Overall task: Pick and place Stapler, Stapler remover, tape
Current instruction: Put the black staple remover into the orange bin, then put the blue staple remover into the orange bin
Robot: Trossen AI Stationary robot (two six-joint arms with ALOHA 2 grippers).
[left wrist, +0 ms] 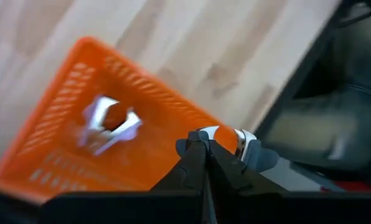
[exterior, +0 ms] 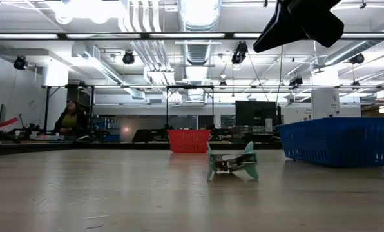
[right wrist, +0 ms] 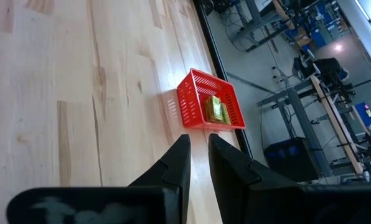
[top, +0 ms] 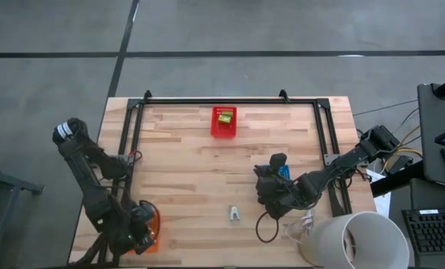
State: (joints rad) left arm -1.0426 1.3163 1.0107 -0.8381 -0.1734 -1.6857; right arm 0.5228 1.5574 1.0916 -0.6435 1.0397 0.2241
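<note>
— Where's the remover [top: 235, 214]?

— Mid-table, near edge, lying loose at seven o'clock from my right gripper [top: 267, 196], the nearer one.

— Your fingers?

— Right nearly closed, holding nothing, arm folded above the table. Left gripper [left wrist: 205, 155] pinched shut on another remover, over the orange basket [left wrist: 61, 162]. Something yellow-green [top: 225, 117] sits in the red basket [top: 223, 131].
</note>
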